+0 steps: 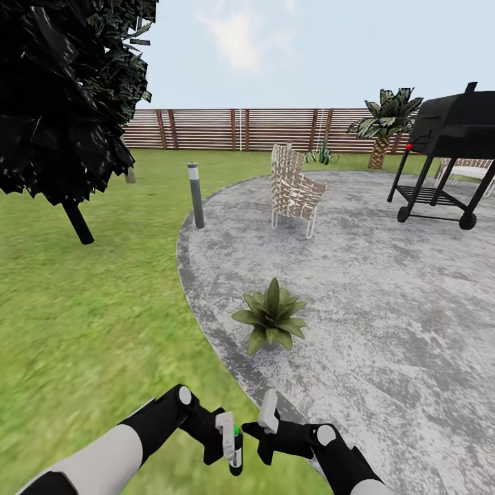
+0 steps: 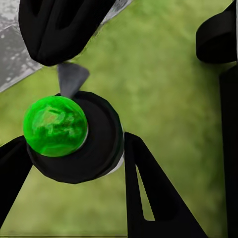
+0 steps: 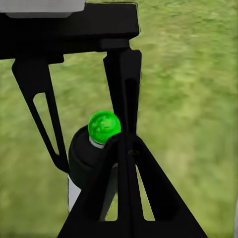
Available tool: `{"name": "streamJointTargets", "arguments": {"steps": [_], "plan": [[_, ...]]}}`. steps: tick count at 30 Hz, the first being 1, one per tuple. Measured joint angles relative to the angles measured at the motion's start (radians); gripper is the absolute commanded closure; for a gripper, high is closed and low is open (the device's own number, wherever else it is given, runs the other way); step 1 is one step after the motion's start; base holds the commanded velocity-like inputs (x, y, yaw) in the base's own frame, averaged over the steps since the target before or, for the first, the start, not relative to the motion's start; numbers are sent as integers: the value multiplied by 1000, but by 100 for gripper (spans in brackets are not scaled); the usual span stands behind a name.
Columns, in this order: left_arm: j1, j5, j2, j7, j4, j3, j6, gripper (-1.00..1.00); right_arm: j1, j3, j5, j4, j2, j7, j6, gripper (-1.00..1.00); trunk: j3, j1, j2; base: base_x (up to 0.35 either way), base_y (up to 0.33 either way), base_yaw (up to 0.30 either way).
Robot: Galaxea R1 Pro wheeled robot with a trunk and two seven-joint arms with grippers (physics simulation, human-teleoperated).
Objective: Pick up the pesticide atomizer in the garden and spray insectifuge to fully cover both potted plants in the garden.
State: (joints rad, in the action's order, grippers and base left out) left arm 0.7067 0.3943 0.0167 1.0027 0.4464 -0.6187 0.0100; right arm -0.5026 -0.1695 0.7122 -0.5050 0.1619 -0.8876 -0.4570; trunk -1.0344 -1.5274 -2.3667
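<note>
A round grey patio [image 1: 385,295] fills the right and middle, its curved edge meeting green lawn [image 1: 89,309] on the left. A brown slatted fence [image 1: 227,128] runs across the far side under a pale, lightly clouded sky. On the patio stand two wicker chairs [image 1: 294,190] and, far right, a black grill [image 1: 450,155]. A grey bollard [image 1: 196,195] stands at the patio edge. A dark tree [image 1: 65,96] looms near left; a palm [image 1: 385,124] rises by the fence.

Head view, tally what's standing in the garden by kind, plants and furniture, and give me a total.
Small potted plant: 2
Palm: 1
Dark tree: 1
Wicker chair: 2
Grill: 1
Bollard post: 1
Total: 8
</note>
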Motion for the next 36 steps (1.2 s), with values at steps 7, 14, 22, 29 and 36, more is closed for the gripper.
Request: {"name": "streamJointTargets", "arguments": {"steps": [7, 14, 22, 29, 36], "plan": [[-2, 28, -75, -5, -16, -1, -3, 100, 0, 0, 0, 0, -1, -1, 0, 100, 0, 0, 0, 0, 0, 0], [-9, 47, -191, -6, -18, 1, -3, 100, 0, -2, 4, -7, -6, 3, -1, 100, 0, 0, 0, 0, 0, 0], [-10, 35, -265, -90, -54, 50, -10, 100, 0, -12, -15, -12, -169, 9, 1, -100, 0, 0, 0, 0, 0, 0], [-9, 39, -238, -161, -60, 300, -122, 100, 4, -201, -24, 6, -283, 89, 2, -100, 0, 0, 0, 0, 0, 0], [6, 28, -185, -282, -38, 438, -400, 100, 47, -632, -20, 71, -289, 418, -1, -100, 0, 0, 0, 0, 0, 0]]}}
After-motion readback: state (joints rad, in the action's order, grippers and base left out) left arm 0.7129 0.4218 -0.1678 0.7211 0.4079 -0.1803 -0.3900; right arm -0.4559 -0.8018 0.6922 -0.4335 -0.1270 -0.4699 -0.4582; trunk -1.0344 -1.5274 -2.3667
